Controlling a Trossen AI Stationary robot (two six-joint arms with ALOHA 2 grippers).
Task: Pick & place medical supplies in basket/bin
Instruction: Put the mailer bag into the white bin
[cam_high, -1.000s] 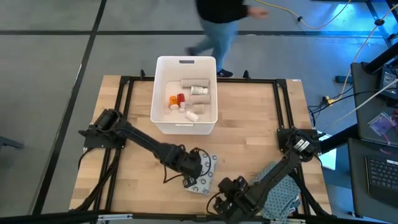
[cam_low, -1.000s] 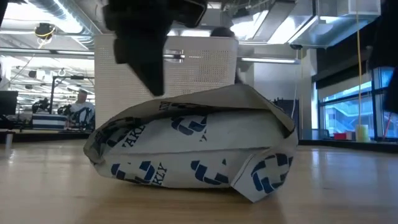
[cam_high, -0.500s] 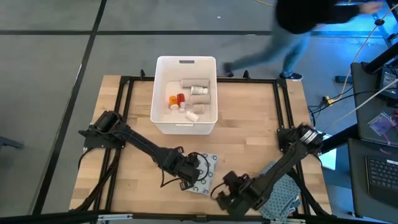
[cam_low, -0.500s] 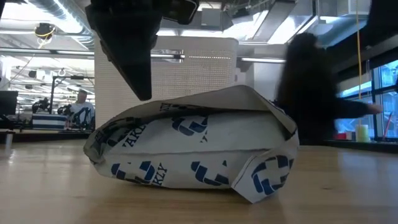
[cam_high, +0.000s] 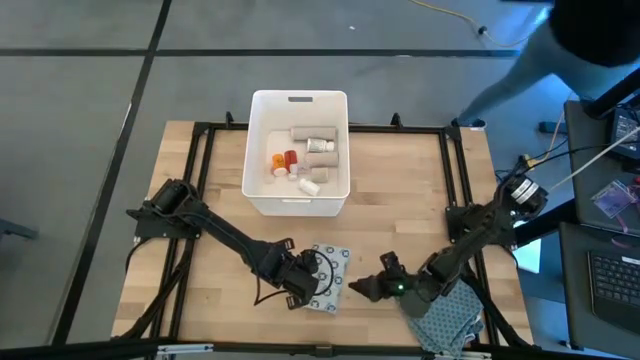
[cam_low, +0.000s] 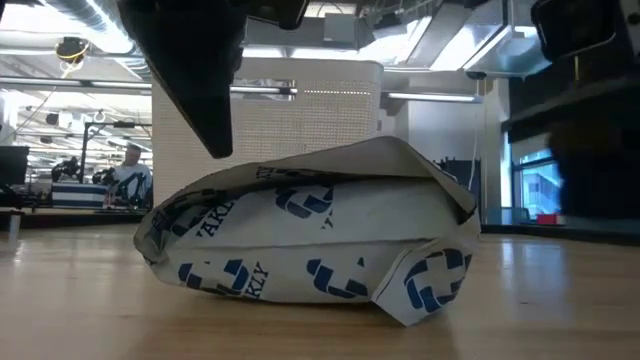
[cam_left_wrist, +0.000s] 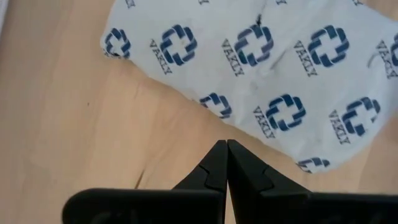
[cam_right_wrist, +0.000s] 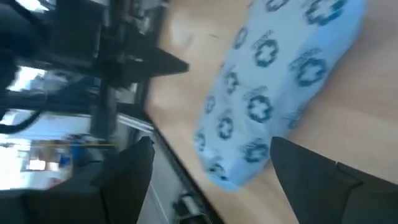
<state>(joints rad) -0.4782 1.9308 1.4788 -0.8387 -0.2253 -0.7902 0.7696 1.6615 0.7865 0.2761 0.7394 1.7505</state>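
Note:
The white soft pack with blue crosses (cam_high: 328, 282) lies flat on the table near its near edge, and it fills the low view (cam_low: 310, 240). My left gripper (cam_left_wrist: 227, 149) is shut. It hovers just off the pack's (cam_left_wrist: 261, 62) near-left edge, above the wood, and touches nothing (cam_low: 215, 140). My right gripper (cam_right_wrist: 211, 144) is open. It hovers at the pack's (cam_right_wrist: 273, 87) right side (cam_high: 358, 288), pointing toward it, with a gap between them. The white tub (cam_high: 298, 97) stands at the far middle and holds several bottles and boxes (cam_high: 300, 160).
A grey-teal patterned cloth (cam_high: 450, 322) lies by the near right corner under the right arm. Black frame rails (cam_high: 200, 150) run along the table's edges. Bare wood lies between the tub and the pack. A person (cam_high: 560, 50) moves beyond the far right corner.
My left gripper has barely moved. My right gripper has swung from the near edge up toward the pack's right side. The pack has stayed put. The person has walked rightward behind the table.

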